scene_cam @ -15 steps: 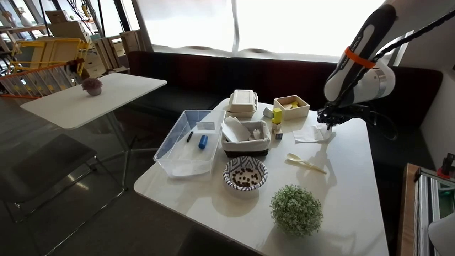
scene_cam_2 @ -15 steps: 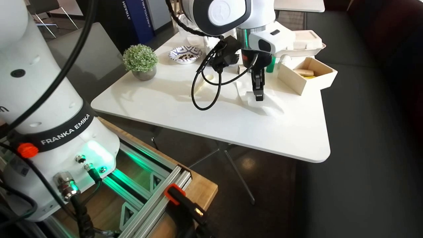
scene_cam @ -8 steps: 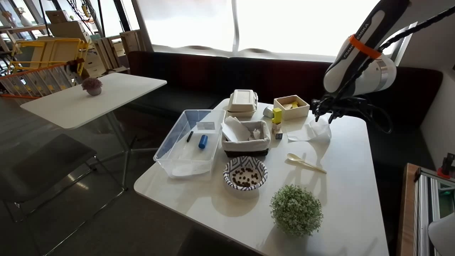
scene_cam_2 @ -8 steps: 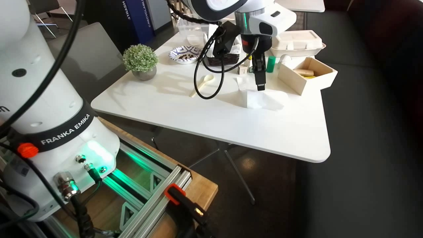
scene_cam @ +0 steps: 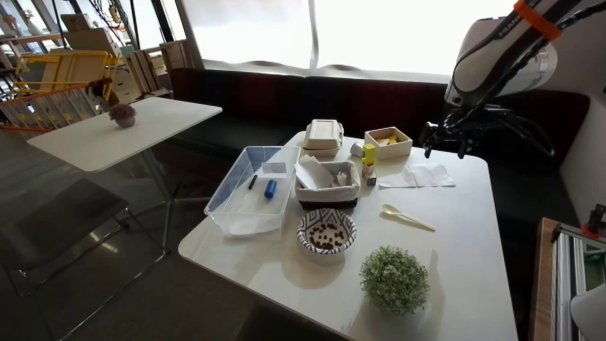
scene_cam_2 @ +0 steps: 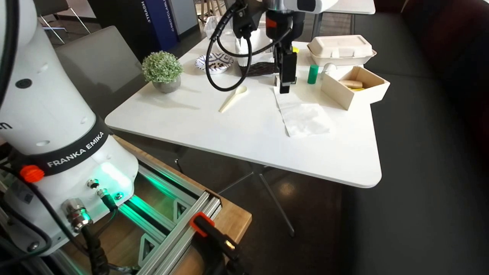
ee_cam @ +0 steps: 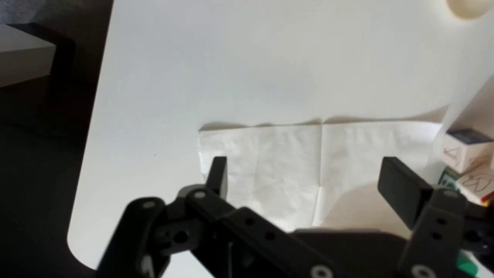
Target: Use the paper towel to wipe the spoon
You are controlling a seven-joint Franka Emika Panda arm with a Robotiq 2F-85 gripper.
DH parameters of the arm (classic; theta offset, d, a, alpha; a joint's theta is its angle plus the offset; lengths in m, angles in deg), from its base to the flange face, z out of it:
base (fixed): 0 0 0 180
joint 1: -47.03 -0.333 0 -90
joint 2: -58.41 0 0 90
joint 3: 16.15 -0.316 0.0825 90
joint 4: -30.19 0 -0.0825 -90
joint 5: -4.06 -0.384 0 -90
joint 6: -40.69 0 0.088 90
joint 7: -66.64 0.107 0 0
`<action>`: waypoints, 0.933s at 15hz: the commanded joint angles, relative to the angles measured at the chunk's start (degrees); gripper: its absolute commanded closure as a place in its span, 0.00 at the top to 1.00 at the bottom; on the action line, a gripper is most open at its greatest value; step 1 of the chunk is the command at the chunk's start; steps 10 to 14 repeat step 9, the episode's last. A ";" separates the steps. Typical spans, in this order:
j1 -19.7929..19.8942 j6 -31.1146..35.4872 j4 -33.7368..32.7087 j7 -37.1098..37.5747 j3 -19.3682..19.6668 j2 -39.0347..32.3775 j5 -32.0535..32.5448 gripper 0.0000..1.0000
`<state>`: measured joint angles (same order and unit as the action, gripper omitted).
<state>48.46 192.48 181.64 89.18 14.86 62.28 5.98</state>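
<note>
1. While the gripper (scene_cam: pixel 445 152) hangs above the table (scene_cam: pixel 473 227) with its two fingers spread wide apart, the paper towel (scene_cam: pixel 433 176) lies flat on that surface below, creased across its middle, and the spoon (scene_cam: pixel 408 218) lies near the towel, the two apart.
2. The clear plastic bin (scene_cam: pixel 251 222) holds a black pen-like stick (scene_cam: pixel 253 182) and a blue cylinder (scene_cam: pixel 270 188).
3. Next to the bin, the lined basket (scene_cam: pixel 329 194) contains white paper (scene_cam: pixel 314 173), one piece leaning up past the rim.
4. The patterned bowl (scene_cam: pixel 326 216) has small dark brown pieces (scene_cam: pixel 325 245) scattered over its bottom.
5. The wooden box (scene_cam_2: pixel 370 95) holds a tan piece (scene_cam_2: pixel 351 83) and something yellow, partly hidden.
6. The clamshell container (scene_cam: pixel 324 135) has its lid down.
7. On the table, a yellow block (scene_cam: pixel 369 154) tops a cluster of small blocks (scene_cam: pixel 368 169) beside the basket, a green cylinder (scene_cam_2: pixel 313 74) stands between that cluster and the wooden box, and a potted plant (scene_cam: pixel 395 279) stands on the far side of the spoon from the towel.
8. A dark bench (scene_cam: pixel 378 99) runs beneath bright windows (scene_cam: pixel 251 33); a second white table (scene_cam: pixel 165 116) bears a small pinkish plant (scene_cam: pixel 122 113), with an orange-edged ladder (scene_cam: pixel 54 108) beyond.
</note>
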 commanded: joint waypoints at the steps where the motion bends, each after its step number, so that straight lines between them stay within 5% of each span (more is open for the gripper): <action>1: 6.11 -7.58 4.41 -5.61 -9.48 9.80 1.95 1.00; 4: 7.69 -10.38 7.43 -11.08 -15.18 15.71 1.68 1.00; 6: 9.05 -8.93 4.34 -8.91 -16.54 11.15 -0.86 1.00; 14: 10.12 -8.94 4.27 -8.75 -17.10 11.06 -0.70 1.00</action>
